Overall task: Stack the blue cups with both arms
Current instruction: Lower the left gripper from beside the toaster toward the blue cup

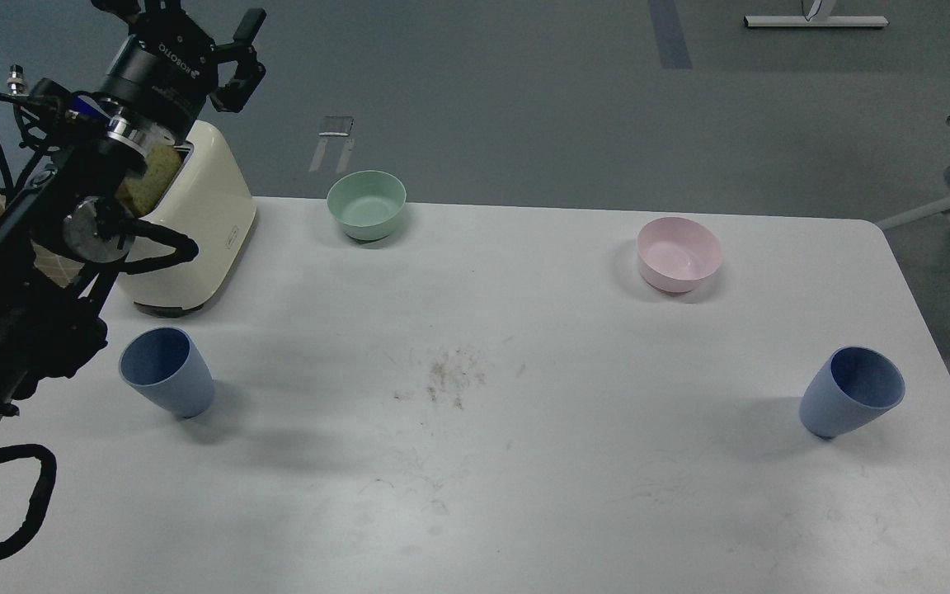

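Note:
Two blue cups stand upright on the white table [524, 462], far apart. One blue cup [166, 372] is near the left edge, the other blue cup [851, 402] near the right edge. My left arm rises along the left side, and its gripper [193, 18], marked ROBOTIQ, is high at the top left, above the toaster and well behind the left cup. Its fingers [242, 59] are spread, with nothing between them. The top edge of the view cuts off part of it. My right arm and its gripper are out of view, but for small black parts at the right edge.
A cream toaster [199, 231] with a bread slice in it stands at the back left, partly behind my left arm. A mint-green bowl [366, 205] sits at the back middle and a pale pink bowl [679, 254] at the back right. White frames stand beyond the table's right edge.

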Available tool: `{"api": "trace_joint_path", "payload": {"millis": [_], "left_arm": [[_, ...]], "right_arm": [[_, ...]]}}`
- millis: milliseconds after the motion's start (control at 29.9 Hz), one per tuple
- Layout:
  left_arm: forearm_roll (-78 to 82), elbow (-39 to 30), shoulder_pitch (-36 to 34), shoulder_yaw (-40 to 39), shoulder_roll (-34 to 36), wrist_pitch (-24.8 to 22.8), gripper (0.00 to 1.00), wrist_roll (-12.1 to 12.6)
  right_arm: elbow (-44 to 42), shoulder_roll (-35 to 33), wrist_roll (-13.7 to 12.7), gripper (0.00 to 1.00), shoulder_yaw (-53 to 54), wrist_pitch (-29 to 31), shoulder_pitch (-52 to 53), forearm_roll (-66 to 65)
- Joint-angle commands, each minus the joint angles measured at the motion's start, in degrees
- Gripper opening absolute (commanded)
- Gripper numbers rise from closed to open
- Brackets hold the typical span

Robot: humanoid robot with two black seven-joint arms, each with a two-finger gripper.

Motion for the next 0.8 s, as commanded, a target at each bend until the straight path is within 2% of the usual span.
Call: {"api": "trace_joint_path", "payload": {"millis": [0,334,468,535,635,768], "left_arm": [[0.05,0.01,0.1,0.11,0.08,-0.07,0.98,-0.29],[-0.38,-0.16,0.19,0.11,0.25,-0.41,0.98,-0.2],[-0.38,-1.04,0.89,0.11,3.15,-0.94,0.98,-0.38],[-0.3,-2.44,1.85,-0.33,4.99,-2.35,0.97,-1.78],[0.58,-5.08,4.14,0.2,8.24,-1.74,0.97,-4.42],[6.09,-11.65,9.57,0.64,15.26,-0.34,0.93,-5.12]], "right_arm": [[-0.1,-0.59,-0.17,1.0,-0.29,0.0,-0.41,-0.09],[-0.55,-2.96,-0.25,1.0,0.23,0.0,-0.58,0.09],[-0.46,-2.96,0.01,1.0,0.58,0.0,-0.58,0.09],[-0.54,-2.96,0.36,1.0,1.2,0.0,-0.67,0.09],[-0.81,-2.88,0.54,1.0,2.69,0.0,-0.76,0.09],[-0.55,-2.96,0.54,1.0,3.49,0.0,-2.07,0.17]]}}
